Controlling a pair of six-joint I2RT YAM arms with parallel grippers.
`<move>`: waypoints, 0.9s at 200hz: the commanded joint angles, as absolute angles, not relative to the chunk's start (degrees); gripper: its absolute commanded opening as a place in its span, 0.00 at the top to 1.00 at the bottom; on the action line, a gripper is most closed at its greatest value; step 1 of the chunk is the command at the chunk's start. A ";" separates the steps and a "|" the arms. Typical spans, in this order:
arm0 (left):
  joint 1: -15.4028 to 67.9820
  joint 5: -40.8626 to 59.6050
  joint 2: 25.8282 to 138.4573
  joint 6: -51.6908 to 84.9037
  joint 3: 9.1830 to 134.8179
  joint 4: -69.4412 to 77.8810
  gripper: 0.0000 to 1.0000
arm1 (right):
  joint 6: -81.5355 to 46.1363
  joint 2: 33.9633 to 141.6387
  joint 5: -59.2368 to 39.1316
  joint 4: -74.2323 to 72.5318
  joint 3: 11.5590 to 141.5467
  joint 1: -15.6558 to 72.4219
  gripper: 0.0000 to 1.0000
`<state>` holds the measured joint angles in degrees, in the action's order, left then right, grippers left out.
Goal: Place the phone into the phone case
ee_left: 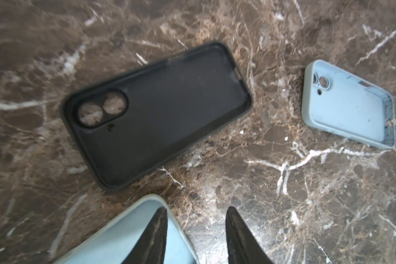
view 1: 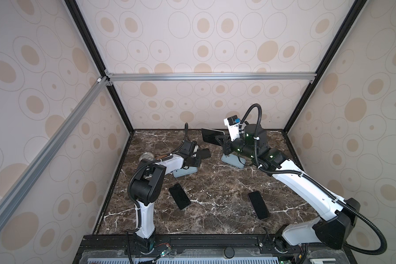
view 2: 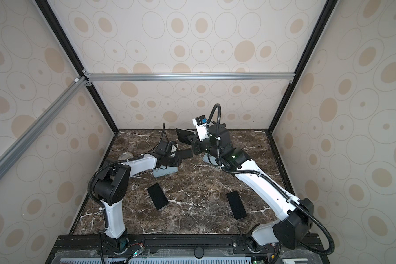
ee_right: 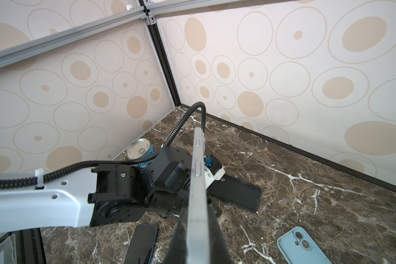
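Observation:
My right gripper (view 1: 220,139) (ee_right: 197,209) is shut on a silver-edged phone (view 1: 212,136) (ee_right: 198,164), held on edge in the air above the back of the table. An empty black phone case (ee_left: 169,114) (view 1: 205,153) lies open side up just below and to the left of it. My left gripper (ee_left: 197,209) (view 1: 195,161) hangs low and open over the corner of a light blue case (ee_left: 124,237) (view 1: 185,172). One finger is over the case's inside, the other over the bare table.
A second light blue case (ee_left: 350,107) (view 1: 232,161) lies under the right arm. Two dark phones (view 1: 179,196) (view 1: 258,205) lie screen up on the marble table (view 1: 215,189) towards the front. A tin can (ee_right: 140,149) (view 1: 146,156) stands by the left wall.

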<state>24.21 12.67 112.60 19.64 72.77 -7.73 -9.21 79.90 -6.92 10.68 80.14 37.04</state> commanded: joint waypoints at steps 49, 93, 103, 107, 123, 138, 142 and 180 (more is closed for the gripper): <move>23.95 12.87 107.31 19.25 65.65 -7.35 0.57 | -11.59 75.91 -9.54 10.62 83.45 36.75 1.00; 24.46 13.67 108.52 20.55 62.99 -5.51 0.57 | -13.61 74.08 -9.93 13.72 82.27 36.81 1.00; 24.97 14.05 108.44 20.82 62.46 -4.88 0.57 | -14.07 73.73 -10.08 13.96 81.93 36.83 1.00; 25.19 14.28 108.34 20.91 62.34 -4.62 0.57 | -14.27 73.61 -10.08 14.04 81.77 36.77 1.00; 26.20 15.24 108.34 21.18 61.80 -3.89 0.57 | -14.75 73.24 -10.70 14.70 81.63 36.84 1.00; 26.92 16.72 108.30 21.78 61.44 -3.55 0.57 | -15.31 72.99 -11.07 14.94 81.33 36.85 1.00; 27.10 17.13 108.28 22.03 61.23 -3.40 0.57 | -15.40 72.81 -11.18 14.85 81.18 36.86 1.00; 28.88 20.50 105.64 23.56 58.62 -1.49 0.57 | -15.72 72.12 -11.34 14.68 80.44 36.81 1.00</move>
